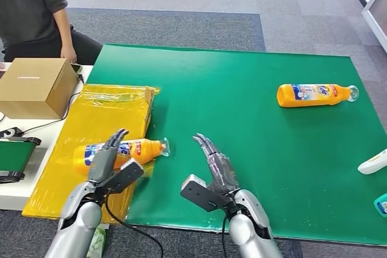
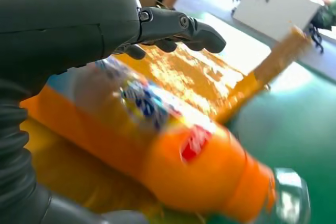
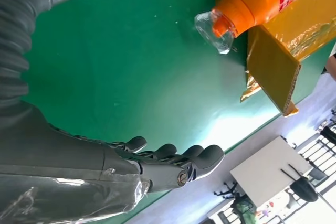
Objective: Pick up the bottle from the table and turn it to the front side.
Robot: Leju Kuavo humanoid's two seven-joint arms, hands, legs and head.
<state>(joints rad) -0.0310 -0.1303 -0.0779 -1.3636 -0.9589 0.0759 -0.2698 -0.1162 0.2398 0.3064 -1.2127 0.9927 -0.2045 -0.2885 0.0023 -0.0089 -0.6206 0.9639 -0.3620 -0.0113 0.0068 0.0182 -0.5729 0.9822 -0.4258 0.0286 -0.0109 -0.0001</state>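
Lying on its side, the near orange bottle (image 1: 125,151) rests on the yellow sheet (image 1: 98,116) at the green tabletop's (image 1: 237,149) left edge, clear cap toward the middle, printed label facing up. Left robot hand (image 1: 109,160) sits over its base end, fingers spread; whether it grips, I cannot tell. Right robot hand (image 1: 214,170) hovers apart, fingers spread, holding nothing. A 2nd bottle (image 1: 316,94) lies far right. Label-up suits either a finished turn or a pickup pending.
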